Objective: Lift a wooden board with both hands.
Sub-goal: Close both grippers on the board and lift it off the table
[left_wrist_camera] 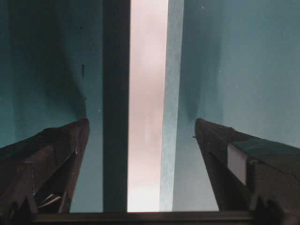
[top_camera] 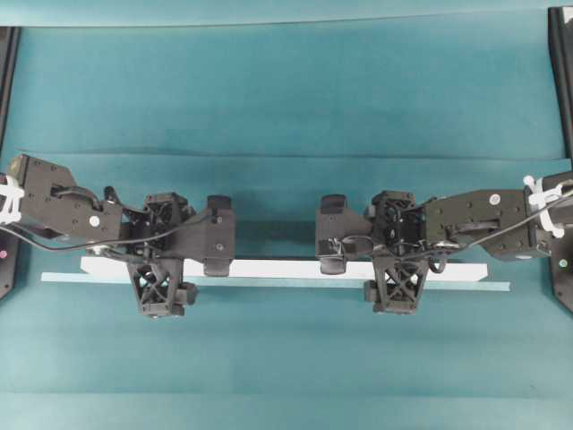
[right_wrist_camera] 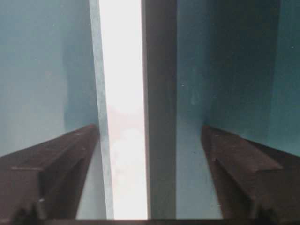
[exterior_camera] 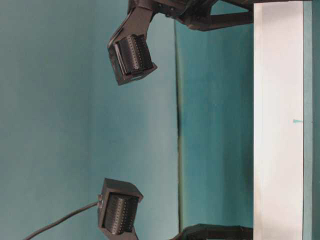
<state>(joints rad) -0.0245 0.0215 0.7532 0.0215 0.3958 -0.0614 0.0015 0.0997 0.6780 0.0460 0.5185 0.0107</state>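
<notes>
While unlifted, wooden board (left_wrist_camera: 146, 117) between each wide-spread end effector's (left_wrist_camera: 140, 140) fingers (right_wrist_camera: 70, 159).

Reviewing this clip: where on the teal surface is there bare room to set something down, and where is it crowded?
Bare teal cloth stretches above both arms and again below the wooden board. The middle band is crowded: left pincer and right pincer both straddle the board, with a narrow free gap between the arms.

The wooden board (top_camera: 286, 268) looks smooth, matt white; the table cloth (top_camera: 286, 90) is matt teal fabric, faintly creased.
</notes>
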